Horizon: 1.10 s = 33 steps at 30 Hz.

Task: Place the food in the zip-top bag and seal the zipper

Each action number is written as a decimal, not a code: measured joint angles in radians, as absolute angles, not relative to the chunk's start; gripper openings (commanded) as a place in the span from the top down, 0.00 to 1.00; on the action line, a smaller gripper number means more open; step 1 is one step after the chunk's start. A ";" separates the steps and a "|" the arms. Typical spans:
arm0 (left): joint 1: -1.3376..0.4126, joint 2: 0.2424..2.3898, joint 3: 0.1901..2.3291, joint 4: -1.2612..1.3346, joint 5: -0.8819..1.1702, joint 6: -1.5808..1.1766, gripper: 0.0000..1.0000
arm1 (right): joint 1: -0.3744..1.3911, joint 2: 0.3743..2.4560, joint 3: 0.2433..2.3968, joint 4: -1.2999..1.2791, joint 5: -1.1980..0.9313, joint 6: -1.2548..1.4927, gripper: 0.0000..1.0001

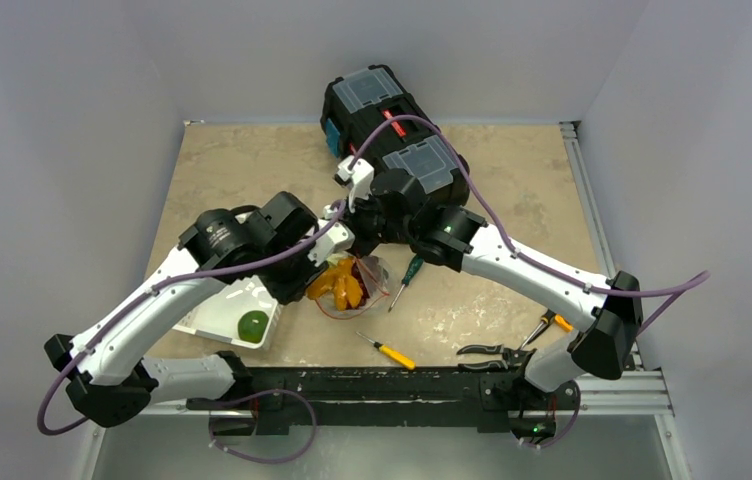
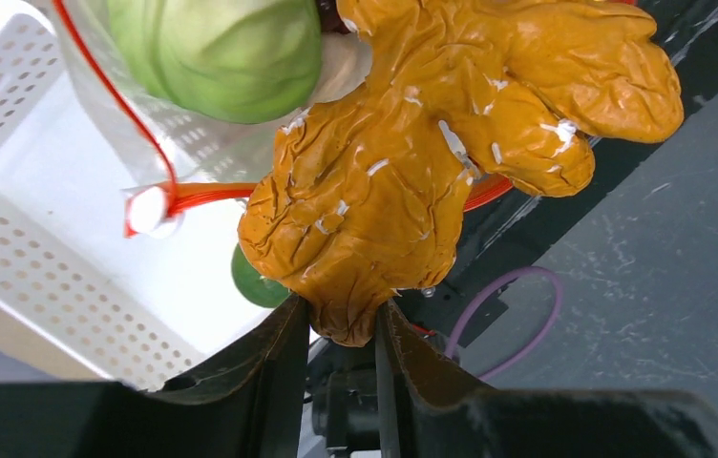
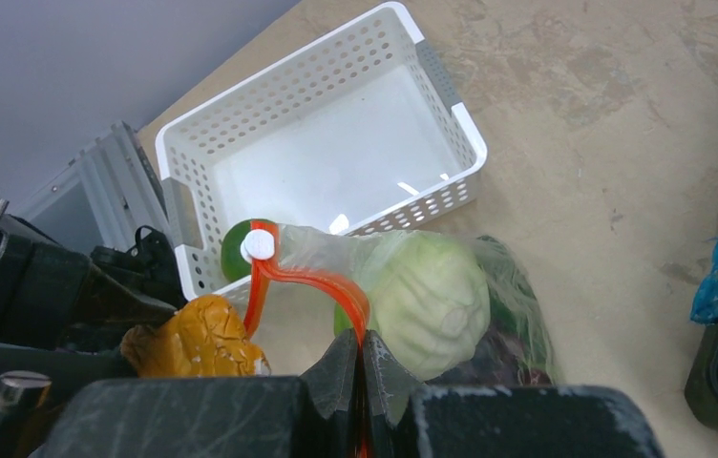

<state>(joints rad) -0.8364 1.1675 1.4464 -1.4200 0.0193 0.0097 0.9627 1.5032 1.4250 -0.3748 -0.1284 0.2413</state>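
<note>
A: Status on the left claw?
B: The left gripper is clamped on the narrow end of the orange toy food. Its long axis runs from the jaws away and to the right in the wrist view, with the fat lobes at the far end. The skin is crinkled, glossy and orange-yellow.
A: Where's that relative to the bag?
B: At the mouth of the zip-top bag. The zipper shows on both sides of the toy and passes behind it. Can't tell how far in it sits.
A: Right claw?
B: The right gripper is pinched together on the zipper. The strip arcs from the jaws up and left to its white tab. The mouth is open in a loop.
A: Contents?
B: A pale green cabbage sits just beyond the right jaws, inside the clear film. There's something dark purple beside it, too blurred to name.
A: Further out?
B: The white slotted basket is just left of the bag, with a green round fruit at the end nearest the bag. The green-handled screwdriver is just beside the bag. The yellow-handled screwdriver and pliers are nearer the arm bases. The black toolbox is at the far edge of the table.
</note>
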 measured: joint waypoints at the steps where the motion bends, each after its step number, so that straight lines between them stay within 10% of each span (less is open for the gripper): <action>1: -0.838 1.177 1.457 -1.430 0.005 0.022 0.97 | 0.963 1.503 1.425 -0.375 -0.132 0.241 1.00; 16: -0.839 1.265 1.551 -1.553 -0.086 0.073 0.81 | 0.957 1.505 1.427 -0.382 -0.153 0.247 1.00; 33: -0.861 1.198 1.447 -1.449 -0.081 0.027 0.93 | 0.958 1.502 1.415 -0.369 -0.141 0.315 1.00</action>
